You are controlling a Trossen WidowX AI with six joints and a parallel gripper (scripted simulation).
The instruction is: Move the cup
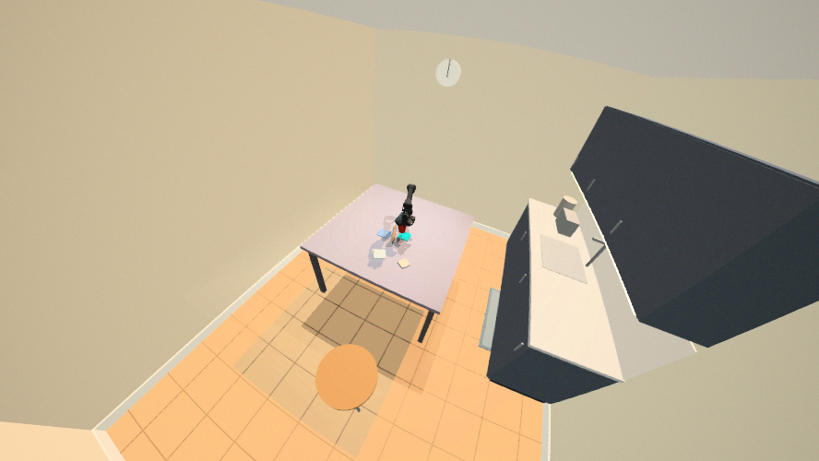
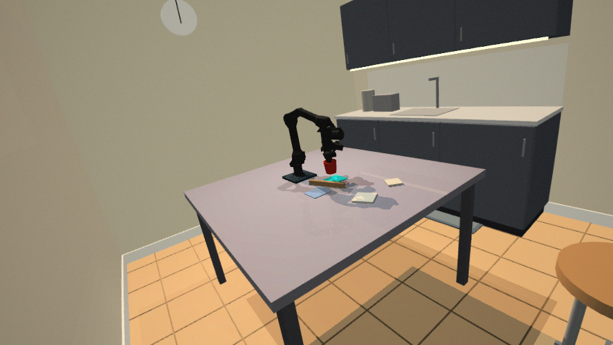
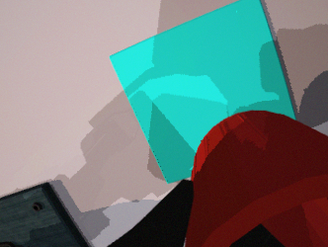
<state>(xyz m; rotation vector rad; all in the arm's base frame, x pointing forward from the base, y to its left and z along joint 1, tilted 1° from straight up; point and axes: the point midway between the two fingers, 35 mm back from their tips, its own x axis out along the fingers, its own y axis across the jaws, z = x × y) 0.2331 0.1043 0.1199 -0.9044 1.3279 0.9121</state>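
The red cup (image 1: pixel 402 229) (image 2: pixel 330 166) (image 3: pixel 257 163) hangs upright in the air, clear of the table. My gripper (image 2: pixel 329 160) is shut on the cup's wall near its rim. In the exterior view the cup is above and slightly behind the near part of the cyan pad (image 1: pixel 404 236) (image 2: pixel 336 178) (image 3: pixel 198 69). The blue pad (image 1: pixel 383 233) (image 2: pixel 316 193) lies bare on the other side of the wooden bar. The inside of the cup and any marbles are hidden; no marbles show on the table.
The low wooden bar (image 1: pixel 394 234) (image 2: pixel 326 183) stands between the two pads. A pale green-white tile (image 1: pixel 378 254) (image 2: pixel 364 197) and a cream tile (image 1: pixel 404 263) (image 2: pixel 393 181) lie farther from the arm. The arm's dark base plate (image 2: pixel 299 176) (image 3: pixel 35 217) is close to the cyan pad.
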